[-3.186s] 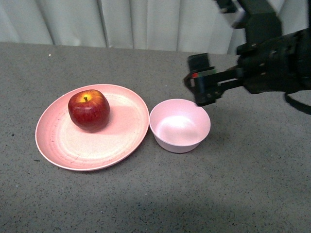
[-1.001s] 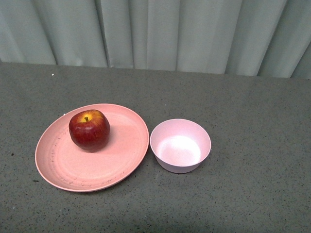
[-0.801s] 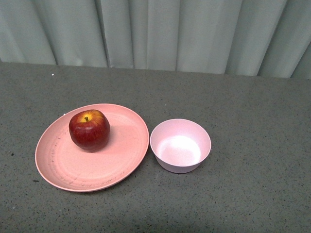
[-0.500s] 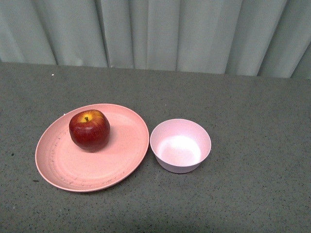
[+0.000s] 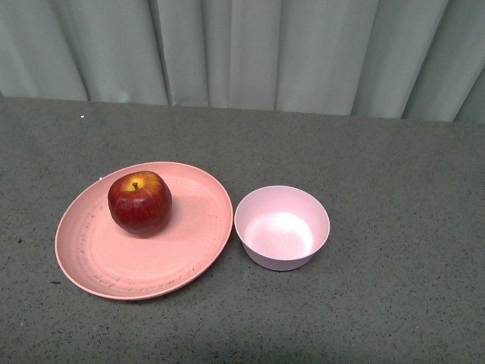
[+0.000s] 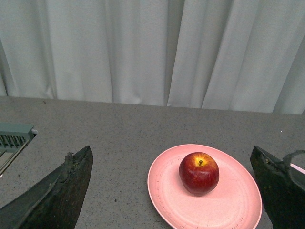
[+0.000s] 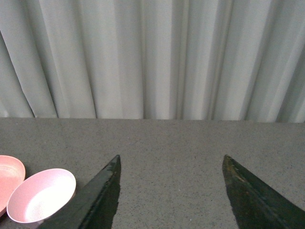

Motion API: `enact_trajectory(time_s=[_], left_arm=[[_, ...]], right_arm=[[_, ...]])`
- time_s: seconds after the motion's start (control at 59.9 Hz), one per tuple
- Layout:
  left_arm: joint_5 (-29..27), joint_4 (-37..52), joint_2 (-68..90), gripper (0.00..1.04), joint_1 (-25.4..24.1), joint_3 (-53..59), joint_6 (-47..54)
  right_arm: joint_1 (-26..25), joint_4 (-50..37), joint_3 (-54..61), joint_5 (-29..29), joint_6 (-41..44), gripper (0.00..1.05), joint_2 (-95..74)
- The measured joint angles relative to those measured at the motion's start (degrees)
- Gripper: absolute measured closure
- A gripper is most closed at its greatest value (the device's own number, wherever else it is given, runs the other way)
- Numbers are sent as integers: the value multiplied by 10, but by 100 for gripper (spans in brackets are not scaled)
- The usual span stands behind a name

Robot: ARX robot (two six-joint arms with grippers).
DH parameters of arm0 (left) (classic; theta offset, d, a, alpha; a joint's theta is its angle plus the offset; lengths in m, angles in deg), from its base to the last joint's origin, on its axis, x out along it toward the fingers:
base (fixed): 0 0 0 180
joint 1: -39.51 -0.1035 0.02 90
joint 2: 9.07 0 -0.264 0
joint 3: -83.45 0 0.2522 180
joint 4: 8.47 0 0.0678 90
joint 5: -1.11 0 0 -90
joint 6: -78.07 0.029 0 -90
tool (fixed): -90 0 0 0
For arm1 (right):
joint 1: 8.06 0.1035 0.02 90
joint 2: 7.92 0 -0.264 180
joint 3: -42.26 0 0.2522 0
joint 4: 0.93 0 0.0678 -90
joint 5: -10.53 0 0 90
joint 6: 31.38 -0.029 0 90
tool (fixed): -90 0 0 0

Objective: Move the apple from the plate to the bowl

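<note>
Front view: apple (image 5: 139,203) upright, stem up, on the far-left part of the plate (image 5: 114,267). Bowl (image 5: 282,227) just beside the plate's right rim; touching or not, cannot tell. Both sit mid-bench (image 5: 394,288), plate left of centre, bowl slightly right of centre, curtain (image 5: 265,53) along the far edge. No arm in view.

Left wrist view: left gripper (image 6: 170,148) spread wide, nothing between its dark fingers (image 6: 62,195). It is above the bench and apart from the plate (image 6: 228,205). Apple (image 6: 199,173) on the plate, free of any contact.

Right wrist view: right gripper (image 7: 170,157) likewise spread wide, holding nothing, bare bench between its fingers (image 7: 102,195). Bowl (image 7: 40,193) lies off to one side, with only a sliver of plate (image 7: 9,179) showing beside it.
</note>
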State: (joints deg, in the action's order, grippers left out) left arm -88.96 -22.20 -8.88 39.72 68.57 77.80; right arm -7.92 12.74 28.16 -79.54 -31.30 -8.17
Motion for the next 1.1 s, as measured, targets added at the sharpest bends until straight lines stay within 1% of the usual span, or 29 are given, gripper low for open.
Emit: enact_trajectory(time_s=[0.017, 0.05, 0.117, 0.15, 0.234, 0.45, 0.484, 0.517, 0.55, 0.601, 0.634, 0.684, 0.701, 0.784, 0.834, 0.984, 1.101], left_arm=[[0, 0, 0, 7, 0, 0, 0], [0, 0, 0, 7, 0, 0, 0], [0, 0, 0, 7, 0, 0, 0], [0, 0, 0, 7, 0, 0, 0], [0, 0, 0, 7, 0, 0, 0], [-4, -2, 1, 7, 0, 0, -1], [-20, -26, 11, 7, 2, -7, -14], [-24, -56, 33, 7, 0, -18, -27], [-14, -73, 62, 7, -6, -25, -45], [17, -70, 108, 7, -19, -30, -62], [42, -40, 156, 7, -28, -33, -67], [53, 5, 214, 7, -35, -40, -68], [60, 34, 239, 7, -38, -46, -71], [68, 139, 373, 7, -40, -81, -73], [72, 179, 436, 7, -37, -100, -73], [69, 299, 655, 7, -2, -163, -59], [45, 341, 815, 7, 26, -235, -47]], right_arm=[[0, 0, 0, 0, 0, 29, 0], [0, 0, 0, 0, 0, 22, 0], [0, 0, 0, 0, 0, 11, 0], [0, 0, 0, 0, -1, 8, 0], [0, 0, 0, 0, -1, 10, 0], [0, 0, 0, 0, -1, 9, 0], [0, 0, 0, 0, -1, 9, 0], [0, 0, 0, 0, -1, 9, 0], [0, 0, 0, 0, -1, 9, 0], [0, 0, 0, 0, -1, 9, 0], [0, 0, 0, 0, -1, 9, 0], [0, 0, 0, 0, -1, 9, 0], [0, 0, 0, 0, -1, 9, 0], [0, 0, 0, 0, -1, 9, 0], [0, 0, 0, 0, -1, 9, 0], [0, 0, 0, 0, -1, 9, 0], [0, 0, 0, 0, -1, 9, 0]])
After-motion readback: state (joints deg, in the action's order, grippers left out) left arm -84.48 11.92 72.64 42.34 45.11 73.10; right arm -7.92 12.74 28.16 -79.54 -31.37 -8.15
